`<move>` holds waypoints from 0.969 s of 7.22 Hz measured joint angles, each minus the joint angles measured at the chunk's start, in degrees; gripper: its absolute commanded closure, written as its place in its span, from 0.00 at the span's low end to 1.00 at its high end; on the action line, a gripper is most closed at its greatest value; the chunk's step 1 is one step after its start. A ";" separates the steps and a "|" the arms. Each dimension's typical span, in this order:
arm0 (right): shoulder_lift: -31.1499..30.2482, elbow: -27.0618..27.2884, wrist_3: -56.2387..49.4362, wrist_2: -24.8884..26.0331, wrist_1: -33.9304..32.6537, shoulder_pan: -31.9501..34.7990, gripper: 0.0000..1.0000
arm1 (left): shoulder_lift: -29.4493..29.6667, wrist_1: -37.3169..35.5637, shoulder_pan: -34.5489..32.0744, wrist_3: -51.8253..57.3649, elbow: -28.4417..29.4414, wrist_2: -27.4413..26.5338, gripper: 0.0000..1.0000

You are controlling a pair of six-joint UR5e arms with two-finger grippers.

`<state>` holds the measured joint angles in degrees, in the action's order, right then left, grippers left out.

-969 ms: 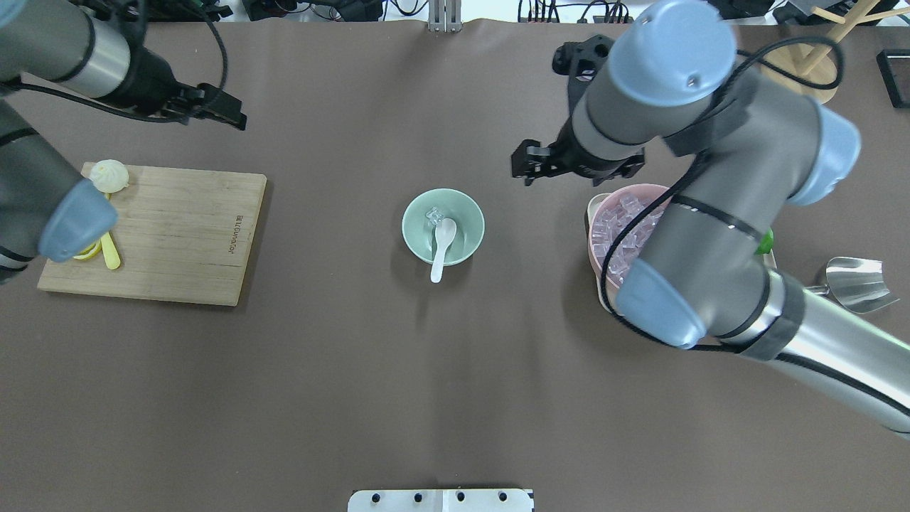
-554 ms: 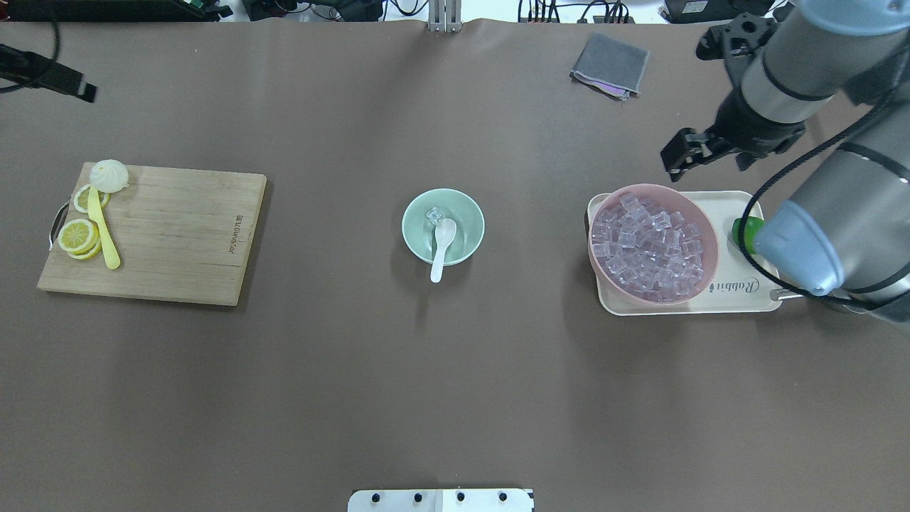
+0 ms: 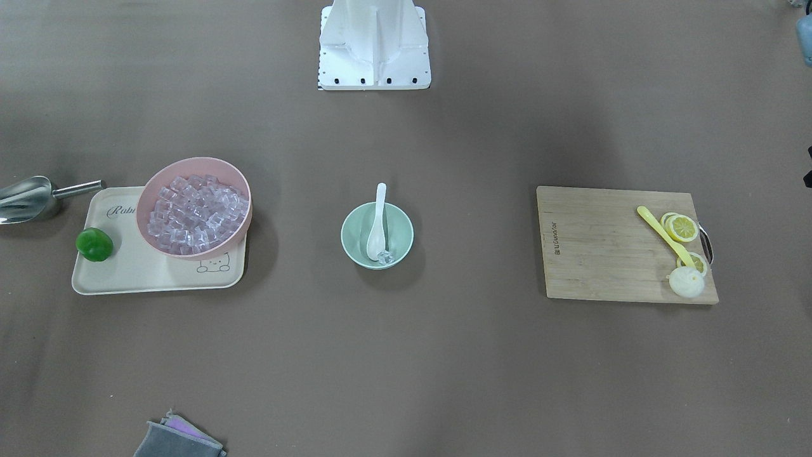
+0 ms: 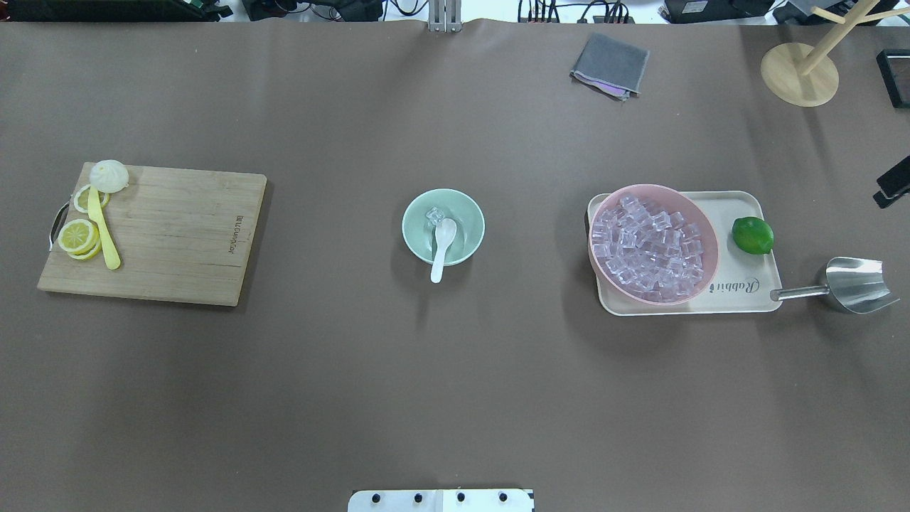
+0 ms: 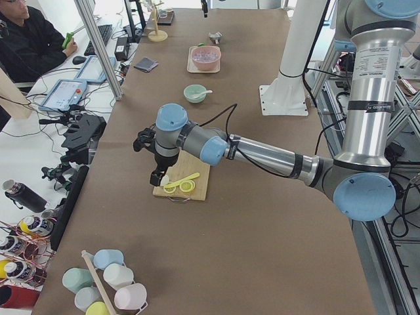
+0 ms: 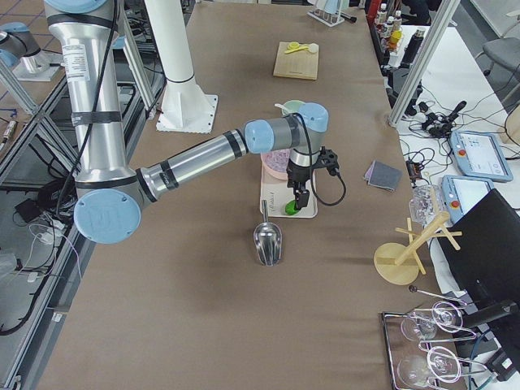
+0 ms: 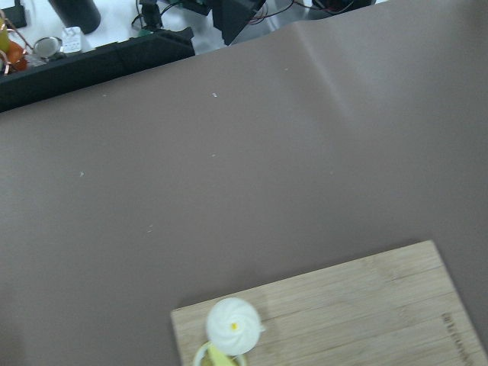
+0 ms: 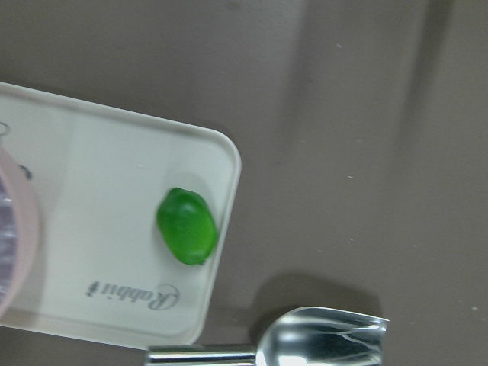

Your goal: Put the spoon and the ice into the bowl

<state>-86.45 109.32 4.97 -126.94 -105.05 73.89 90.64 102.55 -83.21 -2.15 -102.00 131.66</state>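
The mint-green bowl (image 4: pixel 466 216) stands at the table's middle. The white spoon (image 4: pixel 442 243) lies in it with its scoop inside and its handle over the near rim. One clear ice cube (image 4: pixel 434 214) sits in the bowl beside the scoop. All three also show in the front view: bowl (image 3: pixel 396 230), spoon (image 3: pixel 378 222), ice (image 3: pixel 384 256). My left gripper (image 5: pixel 156 178) hangs beyond the cutting board's outer end. My right gripper (image 6: pixel 299 199) hangs beyond the tray's right end. I cannot tell whether either is open or shut.
A pink bowl (image 4: pixel 643 188) full of ice cubes and a lime (image 4: pixel 752 235) sit on a cream tray (image 4: pixel 739 290). A metal scoop (image 4: pixel 853 284) lies right of it. A cutting board (image 4: pixel 178 235) with lemon slices and a yellow utensil (image 4: pixel 103 235) lies left. A grey cloth (image 4: pixel 610 65) lies far back.
Both arms have swung outward and left the overhead view, the right to the right, the left to the left. Bowl, spoon and ice have not moved.
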 measured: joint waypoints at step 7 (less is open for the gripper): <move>-6.55 -17.93 -2.85 -9.80 20.31 10.92 0.00 | -4.82 -4.91 -3.02 0.75 2.33 -0.15 0.02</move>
<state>-93.00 91.38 2.12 -136.73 -84.74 84.81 85.82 97.65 -86.23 -1.41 -99.67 131.51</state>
